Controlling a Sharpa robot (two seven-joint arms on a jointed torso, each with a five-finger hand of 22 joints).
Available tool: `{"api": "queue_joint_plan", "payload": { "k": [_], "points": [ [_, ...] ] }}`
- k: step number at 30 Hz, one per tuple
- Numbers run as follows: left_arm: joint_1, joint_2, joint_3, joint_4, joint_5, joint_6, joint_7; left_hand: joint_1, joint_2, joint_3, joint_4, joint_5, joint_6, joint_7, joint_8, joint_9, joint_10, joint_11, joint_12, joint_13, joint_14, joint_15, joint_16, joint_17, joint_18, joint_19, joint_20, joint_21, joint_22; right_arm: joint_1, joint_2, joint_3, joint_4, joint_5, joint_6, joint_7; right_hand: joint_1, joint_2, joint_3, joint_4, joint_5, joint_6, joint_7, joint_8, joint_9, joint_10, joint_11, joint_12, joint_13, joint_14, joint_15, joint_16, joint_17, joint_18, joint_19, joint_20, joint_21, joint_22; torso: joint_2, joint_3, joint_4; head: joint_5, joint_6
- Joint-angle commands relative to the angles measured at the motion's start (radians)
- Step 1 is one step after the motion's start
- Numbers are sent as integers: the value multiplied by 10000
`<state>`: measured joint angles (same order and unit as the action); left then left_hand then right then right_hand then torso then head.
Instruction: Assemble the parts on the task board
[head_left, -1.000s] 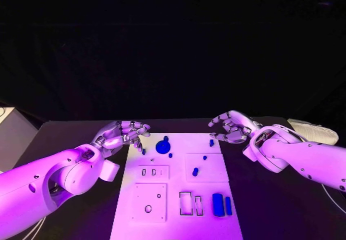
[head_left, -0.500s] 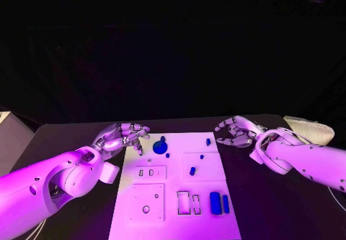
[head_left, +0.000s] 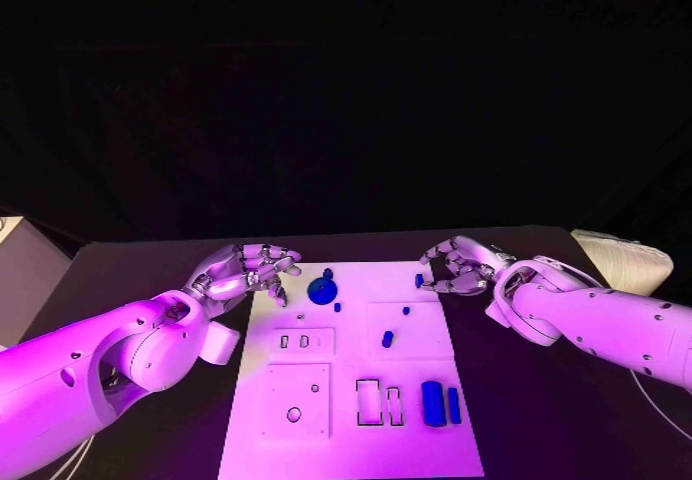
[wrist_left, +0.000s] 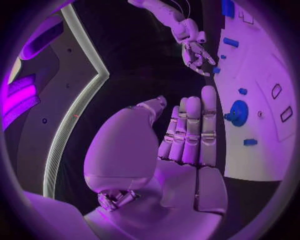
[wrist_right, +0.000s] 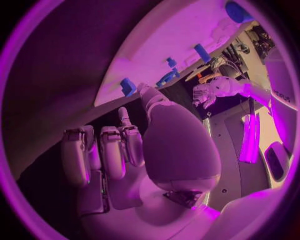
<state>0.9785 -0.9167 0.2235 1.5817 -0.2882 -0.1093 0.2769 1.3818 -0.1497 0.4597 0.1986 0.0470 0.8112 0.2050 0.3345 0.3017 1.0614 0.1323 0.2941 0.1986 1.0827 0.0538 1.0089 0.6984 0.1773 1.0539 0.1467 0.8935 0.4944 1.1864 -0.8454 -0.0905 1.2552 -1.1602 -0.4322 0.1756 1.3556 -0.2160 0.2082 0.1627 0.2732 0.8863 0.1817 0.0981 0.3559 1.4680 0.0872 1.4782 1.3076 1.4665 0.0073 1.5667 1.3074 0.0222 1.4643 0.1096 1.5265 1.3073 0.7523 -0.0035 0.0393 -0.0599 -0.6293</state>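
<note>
While both arms are stretched over the black table, the white task board is seen lying lengthwise in the middle of it, between them. The left hand is held at the board's far left corner, its fingers lying loosely side by side and slightly bent, with nothing gripped in them. Just beside those fingers a round blue gear-like part is seen on the board, apart from the hand, and a small blue peg is found just beside it. The right hand is held at the board's far right edge, its fingers curled inward; a small blue part lies close to its fingertips at the edge, and whether it is touched or pinched cannot be told. Near the middle of the board another small blue peg and a short blue oblong part are seen on a raised square plate. At the near end, two upright blue bars are laid side by side, just beside two empty rectangular slots. A square plate with a round hole is set at the near left, and a smaller plate with two little slots is seen beyond it.
</note>
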Motion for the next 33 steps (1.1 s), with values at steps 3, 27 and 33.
{"api": "queue_joint_plan", "payload": {
  "k": [3,27,33],
  "points": [
    [-3,-24,8,45,8,172,104,10,42,25,4,36,-53,41,39,9,-33,-21,33,16,-45,12,33,-16,68,-62,-9,69,14,-52,100,-2,-193,-413,137,-436,131,32,-93,14,-78,-76,-18,-51,-19,36,77,-59,1768,995,101,-33,2452,-81,812,82,-45,2160,74,21,47,-30,-24],
    [-1,-59,8,73,2,147,78,8,38,38,-9,35,-57,45,49,17,-50,-18,51,24,-53,13,35,-21,68,-81,-9,86,22,-183,232,-12,-99,-355,94,-514,544,422,290,177,-276,539,-158,259,46,447,-47,349,2109,1043,7,41,2634,-165,966,10,248,2448,67,35,40,-2,-110],
    [-1,-65,8,73,2,148,71,8,38,38,-9,35,-57,45,49,17,-50,-18,51,24,-53,13,35,-21,68,-81,-9,86,22,-184,239,-12,-59,-327,-28,-454,601,508,670,214,-422,793,-248,391,48,522,-130,418,2169,1043,-63,41,2634,-179,991,-52,297,2496,67,30,37,-2,-107]
  ]
}}
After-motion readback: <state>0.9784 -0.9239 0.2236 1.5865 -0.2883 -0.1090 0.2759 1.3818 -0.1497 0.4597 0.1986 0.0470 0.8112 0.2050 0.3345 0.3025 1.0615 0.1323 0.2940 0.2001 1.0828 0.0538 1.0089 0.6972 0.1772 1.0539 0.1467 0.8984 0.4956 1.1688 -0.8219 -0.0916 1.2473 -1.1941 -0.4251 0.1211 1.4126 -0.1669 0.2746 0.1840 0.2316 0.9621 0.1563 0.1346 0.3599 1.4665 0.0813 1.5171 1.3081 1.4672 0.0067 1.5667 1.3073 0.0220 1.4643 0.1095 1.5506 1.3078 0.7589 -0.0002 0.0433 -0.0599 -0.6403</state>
